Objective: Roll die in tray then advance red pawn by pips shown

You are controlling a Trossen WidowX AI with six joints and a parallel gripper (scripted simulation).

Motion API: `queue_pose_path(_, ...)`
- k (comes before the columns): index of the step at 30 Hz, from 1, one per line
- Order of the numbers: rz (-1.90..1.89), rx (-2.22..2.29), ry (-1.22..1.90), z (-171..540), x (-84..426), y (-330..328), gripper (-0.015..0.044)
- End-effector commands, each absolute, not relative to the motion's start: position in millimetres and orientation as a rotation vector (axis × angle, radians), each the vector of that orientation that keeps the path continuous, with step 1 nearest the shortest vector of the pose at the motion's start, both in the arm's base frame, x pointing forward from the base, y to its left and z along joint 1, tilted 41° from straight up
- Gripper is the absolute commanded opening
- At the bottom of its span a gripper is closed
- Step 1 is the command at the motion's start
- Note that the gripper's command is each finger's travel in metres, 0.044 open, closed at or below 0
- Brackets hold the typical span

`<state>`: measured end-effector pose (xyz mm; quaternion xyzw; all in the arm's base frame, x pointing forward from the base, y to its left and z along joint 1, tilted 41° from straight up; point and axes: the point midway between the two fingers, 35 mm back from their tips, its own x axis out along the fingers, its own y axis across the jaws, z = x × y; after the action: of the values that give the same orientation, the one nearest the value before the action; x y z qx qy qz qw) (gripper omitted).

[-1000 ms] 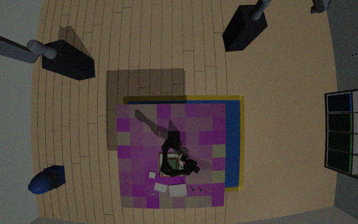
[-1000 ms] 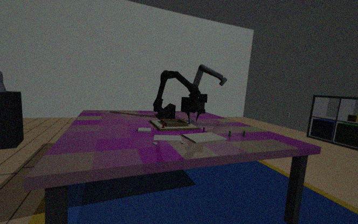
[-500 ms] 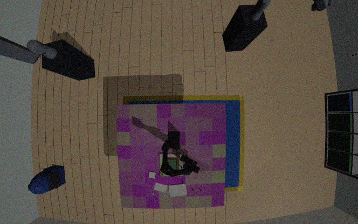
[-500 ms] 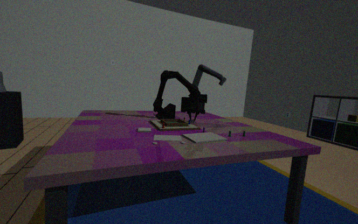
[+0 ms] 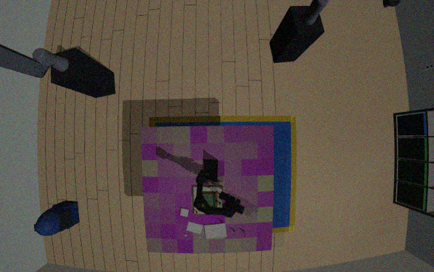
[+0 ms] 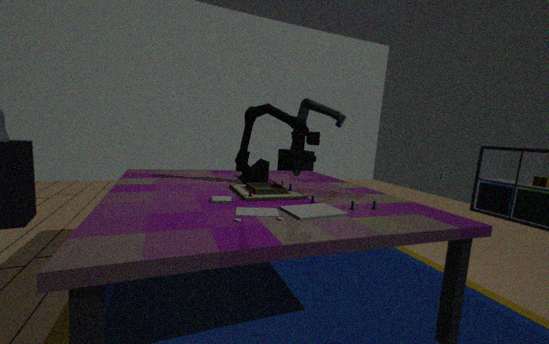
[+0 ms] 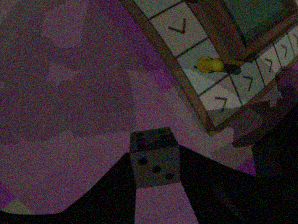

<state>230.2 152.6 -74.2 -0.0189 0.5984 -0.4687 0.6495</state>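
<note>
My gripper (image 7: 153, 155) (image 6: 297, 173) is shut on the die (image 7: 156, 162). The grey die shows three pips on the side facing the wrist camera; its top face is dark and hard to read. In the exterior view the fingertips are a little above the table, beyond the board (image 7: 170, 25) (image 6: 264, 198). The tray (image 7: 260, 17) (image 5: 210, 197) with a green floor and brown walls sits in the middle of the board. The red pawn (image 6: 250, 193) stands near the board's left corner in the exterior view. The arm covers part of the board in the top view.
A yellow pawn (image 7: 209, 64) (image 6: 283, 183) is on the track near a board corner. A blue pawn (image 6: 290, 187) stands at the board's far right. Two green pawns (image 6: 352, 205) (image 6: 374, 204), a dark pawn (image 6: 312, 199) and white flat items (image 6: 313, 211) (image 6: 256, 212) (image 6: 221, 199) lie off the board.
</note>
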Motion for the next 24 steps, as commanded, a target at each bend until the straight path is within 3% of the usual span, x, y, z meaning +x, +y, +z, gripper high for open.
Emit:
queue_pose_path(1, -1.06, -0.026, 1.357, -50, 234, 172, 0.0)
queue_pose_path(24, -0.78, -0.299, 1.542, -14, 253, 153, 0.0)
